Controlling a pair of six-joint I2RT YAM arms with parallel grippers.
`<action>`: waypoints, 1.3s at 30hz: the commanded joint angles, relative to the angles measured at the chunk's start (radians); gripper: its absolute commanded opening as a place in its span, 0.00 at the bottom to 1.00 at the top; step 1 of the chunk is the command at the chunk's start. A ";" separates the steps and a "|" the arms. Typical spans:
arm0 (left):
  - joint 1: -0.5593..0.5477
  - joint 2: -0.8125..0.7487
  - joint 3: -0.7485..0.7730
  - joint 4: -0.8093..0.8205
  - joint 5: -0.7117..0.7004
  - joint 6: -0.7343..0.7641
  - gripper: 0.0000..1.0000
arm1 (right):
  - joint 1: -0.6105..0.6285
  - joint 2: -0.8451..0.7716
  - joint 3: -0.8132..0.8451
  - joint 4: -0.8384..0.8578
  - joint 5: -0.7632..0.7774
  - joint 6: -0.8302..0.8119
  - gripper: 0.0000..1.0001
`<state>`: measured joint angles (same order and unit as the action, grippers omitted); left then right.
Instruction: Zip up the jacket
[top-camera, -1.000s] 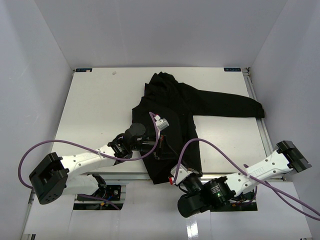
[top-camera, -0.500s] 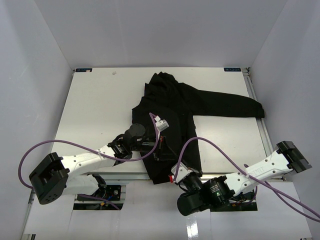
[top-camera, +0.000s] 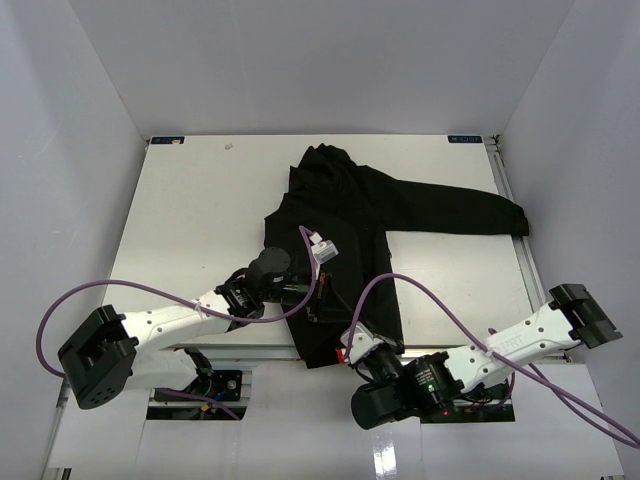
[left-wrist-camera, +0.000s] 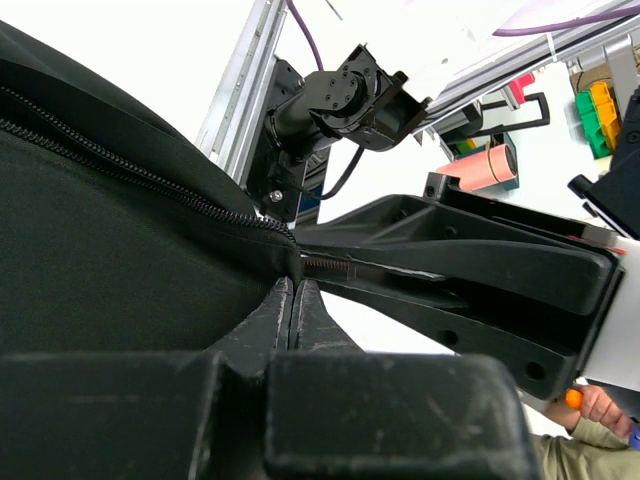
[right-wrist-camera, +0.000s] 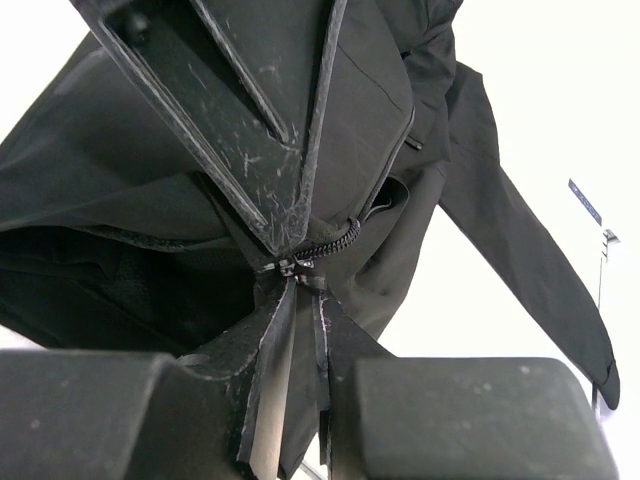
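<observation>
The black jacket (top-camera: 360, 200) lies on the white table with its lower front held up, one sleeve stretched out to the right. My left gripper (top-camera: 308, 300) is at its lower front and shut on the jacket, just where the zipper teeth (left-wrist-camera: 130, 170) end. In the left wrist view its jaws (left-wrist-camera: 293, 292) are pressed together. My right gripper (top-camera: 346, 342) sits at the hem, directly below. In the right wrist view its jaws (right-wrist-camera: 305, 300) stand slightly apart, and a dark strip below the zipper slider (right-wrist-camera: 290, 265) hangs loosely between them. The left gripper's fingers (right-wrist-camera: 240, 130) meet that slider from above.
The table (top-camera: 200, 200) has white walls on three sides and a metal rail along its near edge. Purple cables (top-camera: 430, 300) loop over both arms. Beyond the edge, the left wrist view shows a motor unit (left-wrist-camera: 340, 100) and a pink roll (left-wrist-camera: 485, 165).
The right gripper's jaws have parted a little, and the right arm has shifted slightly left. The left gripper and the jacket stay where they were.
</observation>
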<state>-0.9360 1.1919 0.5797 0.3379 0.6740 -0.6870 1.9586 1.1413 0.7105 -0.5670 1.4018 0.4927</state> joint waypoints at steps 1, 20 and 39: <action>-0.007 -0.038 0.006 0.042 0.062 -0.019 0.00 | -0.007 0.000 -0.003 0.018 0.031 0.046 0.18; -0.007 -0.055 -0.015 0.007 0.048 0.004 0.00 | -0.024 -0.114 -0.003 0.018 0.002 0.015 0.09; -0.007 -0.058 -0.002 -0.026 0.056 0.021 0.00 | -0.024 -0.264 0.073 -0.077 -0.243 -0.144 0.44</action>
<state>-0.9363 1.1718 0.5640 0.3036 0.6900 -0.6730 1.9347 0.9271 0.7302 -0.6434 1.2266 0.4468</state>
